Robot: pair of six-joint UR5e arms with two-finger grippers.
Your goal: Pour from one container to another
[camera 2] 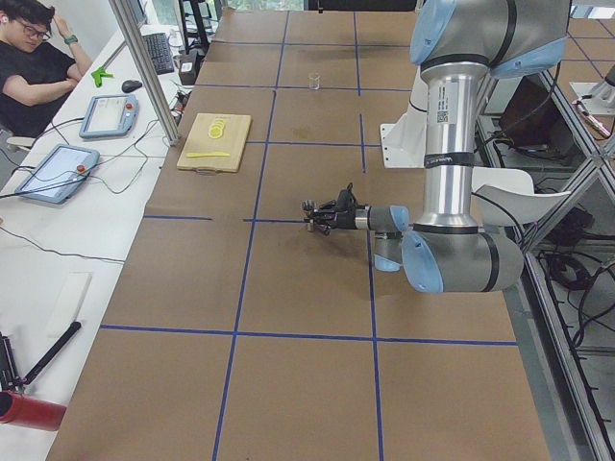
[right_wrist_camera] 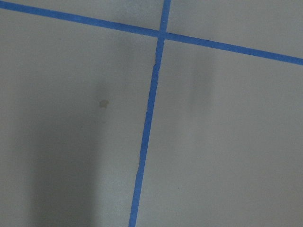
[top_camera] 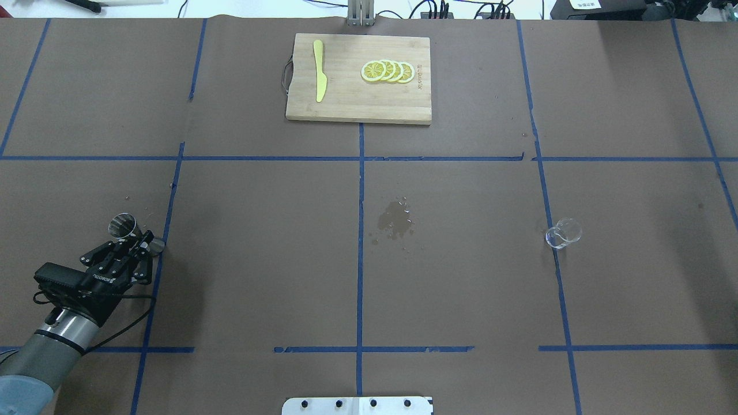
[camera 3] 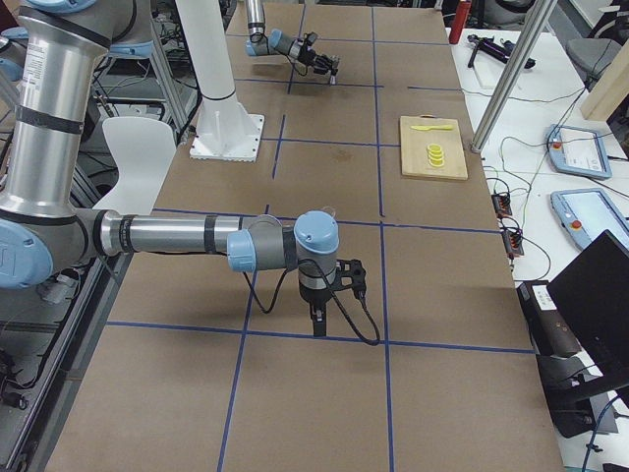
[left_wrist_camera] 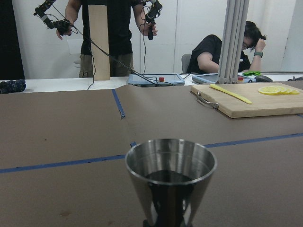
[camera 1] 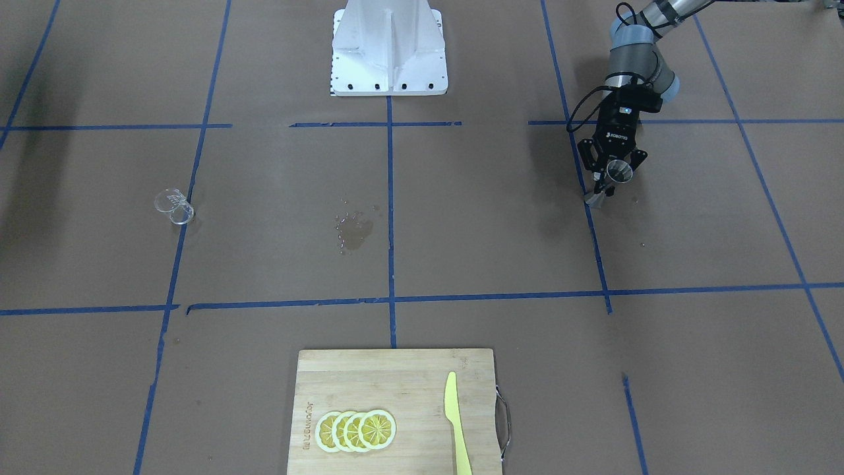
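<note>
The steel jigger (top_camera: 123,226) is tilted just above the table at the robot's left side, with my left gripper (top_camera: 141,242) opening around its narrow waist. In the left wrist view the jigger (left_wrist_camera: 170,175) fills the lower centre, its upper cone open and dark inside. The front-facing view shows the jigger (camera 1: 618,173) between the fingers of the left gripper (camera 1: 610,181). The clear glass measuring cup (top_camera: 563,234) stands alone far off on the robot's right side, with nothing touching it. My right gripper (camera 3: 317,324) points down at bare table; I cannot tell its state.
A wooden cutting board (top_camera: 357,109) at the far middle edge carries lemon slices (top_camera: 387,71) and a yellow knife (top_camera: 319,78). A wet spill (top_camera: 394,222) marks the table's centre. The robot's base plate (top_camera: 357,405) is at the near edge. Operators stand beyond the far edge.
</note>
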